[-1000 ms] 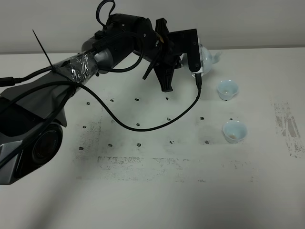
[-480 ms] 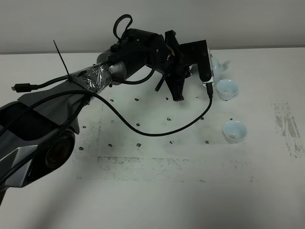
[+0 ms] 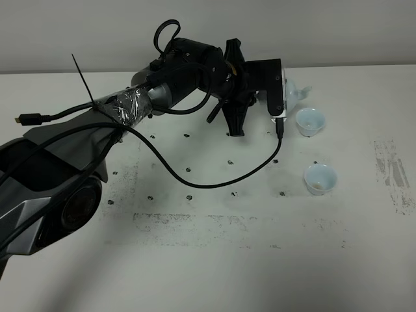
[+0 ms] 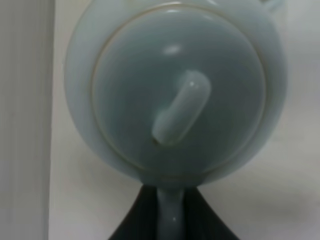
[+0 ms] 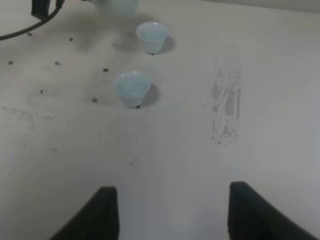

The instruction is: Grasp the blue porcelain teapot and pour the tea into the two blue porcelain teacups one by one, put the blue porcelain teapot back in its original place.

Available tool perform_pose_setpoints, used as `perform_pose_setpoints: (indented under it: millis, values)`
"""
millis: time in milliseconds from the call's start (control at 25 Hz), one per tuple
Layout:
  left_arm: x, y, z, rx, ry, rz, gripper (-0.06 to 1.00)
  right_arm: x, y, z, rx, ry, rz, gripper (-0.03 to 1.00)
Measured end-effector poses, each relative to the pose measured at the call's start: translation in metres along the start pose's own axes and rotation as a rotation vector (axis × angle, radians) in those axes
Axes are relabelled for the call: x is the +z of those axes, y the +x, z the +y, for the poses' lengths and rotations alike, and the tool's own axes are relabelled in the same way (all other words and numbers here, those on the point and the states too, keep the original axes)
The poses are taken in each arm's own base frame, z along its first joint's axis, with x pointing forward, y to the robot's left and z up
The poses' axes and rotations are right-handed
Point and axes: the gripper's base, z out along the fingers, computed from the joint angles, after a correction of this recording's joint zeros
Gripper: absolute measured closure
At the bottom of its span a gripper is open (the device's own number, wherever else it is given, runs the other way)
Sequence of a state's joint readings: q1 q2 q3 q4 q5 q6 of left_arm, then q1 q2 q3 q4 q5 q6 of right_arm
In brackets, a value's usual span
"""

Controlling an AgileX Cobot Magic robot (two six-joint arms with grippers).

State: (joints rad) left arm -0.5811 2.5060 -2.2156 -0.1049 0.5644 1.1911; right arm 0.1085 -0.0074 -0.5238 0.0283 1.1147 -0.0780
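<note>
The blue porcelain teapot (image 3: pixel 294 93) is largely hidden behind my left arm's wrist (image 3: pixel 260 75), with its spout pointing right, just behind the far teacup (image 3: pixel 310 121). From above, the left wrist view shows the teapot's lid and knob (image 4: pixel 181 107). My left gripper (image 4: pixel 170 220) is shut on its loop handle. The second teacup (image 3: pixel 320 179) stands nearer the front. Both teacups (image 5: pixel 152 36) (image 5: pixel 132 87) and the teapot's underside (image 5: pixel 116 6) show in the right wrist view. There my right gripper (image 5: pixel 172 190) is open and holds nothing, well short of them.
A black cable (image 3: pixel 195 181) hangs from the left wrist and loops over the white table (image 3: pixel 214 260). Dark specks dot the table's middle, and a grey scuff (image 3: pixel 390 170) marks its right side. A grey wall runs behind the table's back edge.
My left arm has carried the teapot right and slightly forward, closer to the far teacup, then nearly stopped. The teacups have not moved.
</note>
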Motion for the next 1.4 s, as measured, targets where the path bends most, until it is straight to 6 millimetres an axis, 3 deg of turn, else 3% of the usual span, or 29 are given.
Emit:
perform_pose_setpoints:
  millis: [960,1400]
  values:
    - [0.001,0.004,0.011,0.191,-0.126,0.051,0.88,0.000,0.000,0.000,0.000,0.000,0.000,0.50]
    - [0.014,0.008,0.005,0.246,-0.131,0.058,0.88,0.000,0.000,0.000,0.001,0.000,0.000,0.50]
